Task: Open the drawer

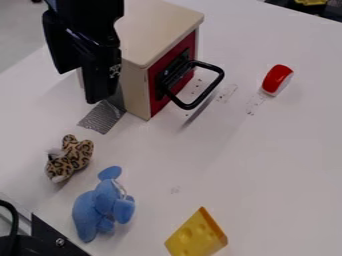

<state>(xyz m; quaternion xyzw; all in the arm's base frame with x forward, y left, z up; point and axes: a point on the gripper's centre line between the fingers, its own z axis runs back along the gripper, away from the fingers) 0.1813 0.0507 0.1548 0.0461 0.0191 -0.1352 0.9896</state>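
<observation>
Tabletop arrangement around a cream box with a pale wooden top (157, 30). The drawer, with its flat red front (155, 103) and black looped handle (210, 92), sits closed in the box's right-facing side, the handle projecting outward. The black two-finger gripper (87, 84) hangs at upper left, beside the box; whether it is open or closed cannot be told. Nearer the camera lie a leopard-spotted plush toy (70, 157), a blue plush elephant (103, 205) and a yellow toy cheese wedge (197, 236).
</observation>
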